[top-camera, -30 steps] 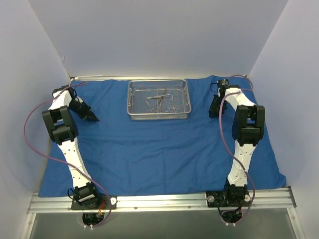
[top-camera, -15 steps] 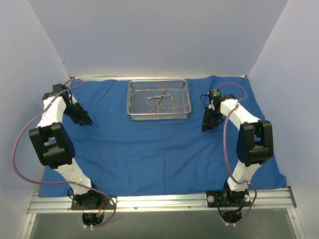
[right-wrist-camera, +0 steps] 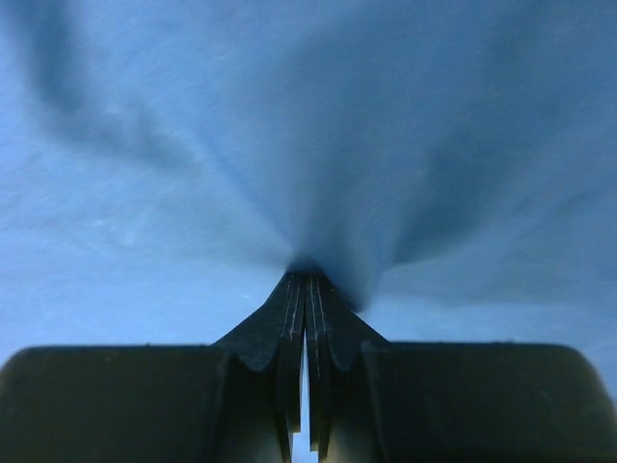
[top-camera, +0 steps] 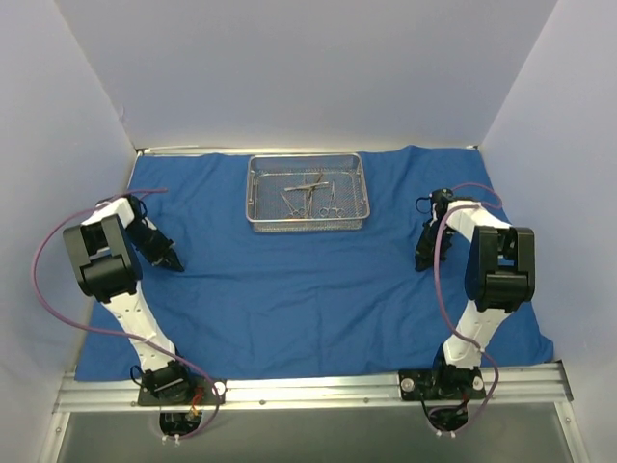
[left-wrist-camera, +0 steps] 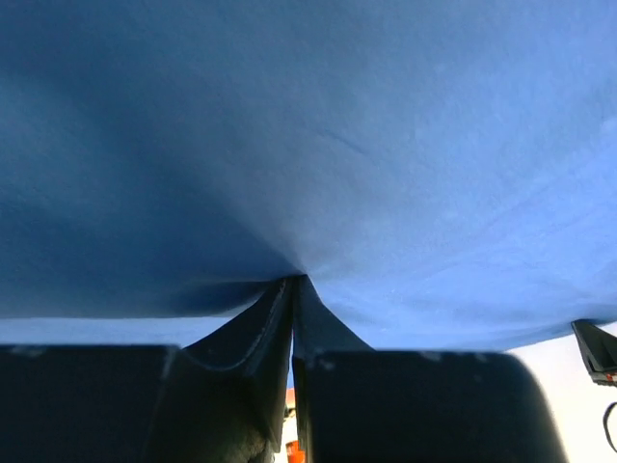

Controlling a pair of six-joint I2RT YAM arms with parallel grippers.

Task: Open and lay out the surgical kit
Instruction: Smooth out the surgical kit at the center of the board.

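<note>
Smoothing the cloth wrap (top-camera: 308, 299) well likely means drawing both arms outward, low and evenly, so the wire-mesh tray (top-camera: 307, 225) at far centre is not dragged; the left gripper (left-wrist-camera: 292, 281) and right gripper (right-wrist-camera: 306, 271) are each pinched tight on a pucker of cloth; the tray's long axis runs left to right, with the instruments (top-camera: 308, 198) lying mostly across it.

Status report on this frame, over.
Left jaws, right jaws shut, each pinching cloth. Tray with instruments on cloth, far centre. No obstruction seen.
</note>
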